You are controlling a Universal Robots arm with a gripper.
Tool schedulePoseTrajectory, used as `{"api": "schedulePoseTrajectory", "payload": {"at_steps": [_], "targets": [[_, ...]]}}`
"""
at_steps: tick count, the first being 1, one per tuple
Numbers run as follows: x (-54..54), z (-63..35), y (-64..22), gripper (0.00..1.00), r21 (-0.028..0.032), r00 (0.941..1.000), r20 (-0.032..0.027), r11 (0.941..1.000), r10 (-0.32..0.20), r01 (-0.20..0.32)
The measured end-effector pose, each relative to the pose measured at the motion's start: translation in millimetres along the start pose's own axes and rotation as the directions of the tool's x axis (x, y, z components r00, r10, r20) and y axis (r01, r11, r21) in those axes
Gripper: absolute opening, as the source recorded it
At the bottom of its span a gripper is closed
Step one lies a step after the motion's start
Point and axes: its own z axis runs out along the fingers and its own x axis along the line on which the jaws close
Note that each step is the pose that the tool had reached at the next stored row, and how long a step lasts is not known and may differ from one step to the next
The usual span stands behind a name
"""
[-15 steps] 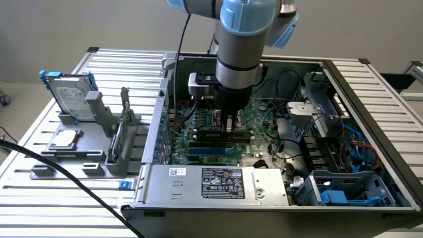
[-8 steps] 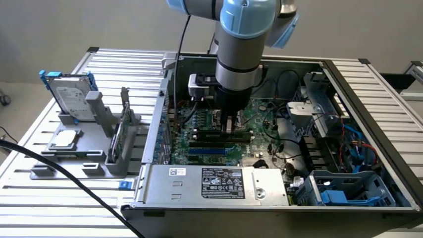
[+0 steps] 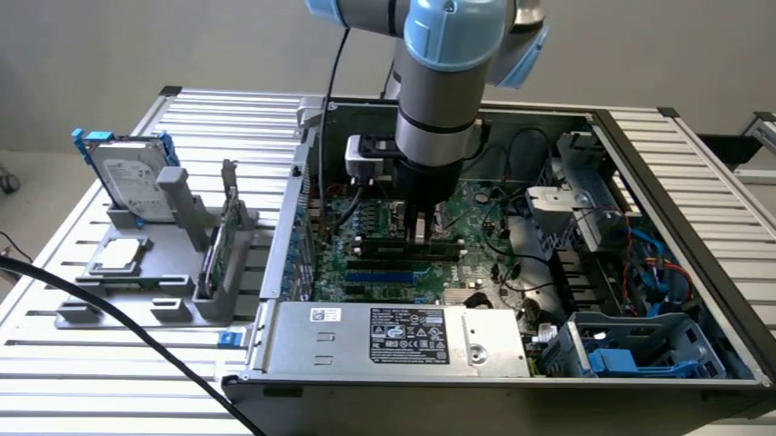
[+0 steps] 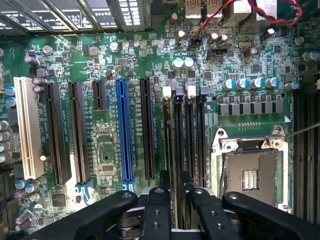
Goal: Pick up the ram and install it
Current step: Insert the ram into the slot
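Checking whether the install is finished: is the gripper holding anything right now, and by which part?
It cannot be told. The gripper is right over the ram, which stands in a motherboard slot. A grip on its top edge is unclear.

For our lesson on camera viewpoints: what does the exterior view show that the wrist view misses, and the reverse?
Exterior view: the whole computer case, the robot arm, and a grey stand holding a hard drive. Wrist view: a white slot and the open processor socket. Both: the green motherboard with the gripper over its memory slots.
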Motion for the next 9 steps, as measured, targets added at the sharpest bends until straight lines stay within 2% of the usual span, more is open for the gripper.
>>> {"api": "schedulePoseTrajectory", "payload": {"at_steps": [9], "targets": [[-1.1,-22.2,0.4,0.23,-0.0048,0.9999,0.0133,1.0,-0.003,0.003]]}}
